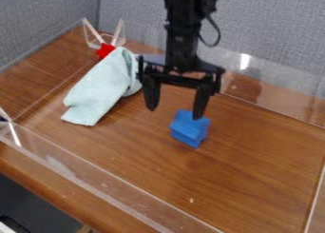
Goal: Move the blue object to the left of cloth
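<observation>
Starting at the near edge of the wooden table (114, 170), which is walled by clear acrylic panels, we find bare wood until the small blue block (191, 129), sitting right of the middle and tilted a little off square to the edges. Directly above and just behind it hangs our black two-fingered gripper (180, 100), pointing straight down with its jaws spread wide and nothing between them. From this single view we can't quite tell whether the fingertips already straddle the block or hover just short of it, so we should not assume alignment. To do this well, we want to centre the fingers over the block, match the wrist to its tilt, and descend until the pads bracket its sides before closing. Farther back, toward the far left corner, lies the crumpled pale mint cloth (105, 90) with a red piece at its far end. The drop spot is the bare wood on the cloth's left, so we must lift clear over it.
</observation>
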Tool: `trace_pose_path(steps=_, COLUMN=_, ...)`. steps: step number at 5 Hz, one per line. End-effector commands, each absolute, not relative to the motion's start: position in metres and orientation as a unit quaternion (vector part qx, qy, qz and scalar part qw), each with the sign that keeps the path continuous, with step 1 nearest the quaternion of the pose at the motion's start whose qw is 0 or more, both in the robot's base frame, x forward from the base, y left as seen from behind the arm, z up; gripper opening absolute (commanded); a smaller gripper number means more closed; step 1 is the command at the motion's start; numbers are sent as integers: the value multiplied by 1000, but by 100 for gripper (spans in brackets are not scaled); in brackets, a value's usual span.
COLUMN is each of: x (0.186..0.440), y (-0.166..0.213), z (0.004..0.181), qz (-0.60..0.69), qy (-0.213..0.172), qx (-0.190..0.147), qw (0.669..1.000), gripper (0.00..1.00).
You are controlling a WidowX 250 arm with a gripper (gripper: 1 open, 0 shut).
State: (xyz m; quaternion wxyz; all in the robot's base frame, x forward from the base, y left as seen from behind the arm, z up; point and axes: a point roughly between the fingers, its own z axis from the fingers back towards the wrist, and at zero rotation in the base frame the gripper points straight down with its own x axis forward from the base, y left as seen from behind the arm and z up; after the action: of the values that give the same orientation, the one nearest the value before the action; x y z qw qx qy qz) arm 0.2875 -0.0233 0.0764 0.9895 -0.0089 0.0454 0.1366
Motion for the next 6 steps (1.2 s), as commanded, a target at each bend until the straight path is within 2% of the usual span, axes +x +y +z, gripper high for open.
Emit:
trace_pose_path(steps=1, x=292, y=-30, z=69, qz=149, qy=30, qx=-13, qw=988, gripper=100)
trace_pose_path(steps=4, x=300, y=-37, z=41, qz=164, qy=31, qx=-13, qw=986, gripper=100)
trace_pose_path(steps=5, x=303, y=-39, z=35, qz=164, qy=30, qx=-13, qw=986, gripper=0)
trace_pose_path(steps=6, x=304, y=-40, z=36, qz=156, qy=27, qx=-14, qw=987, gripper=0)
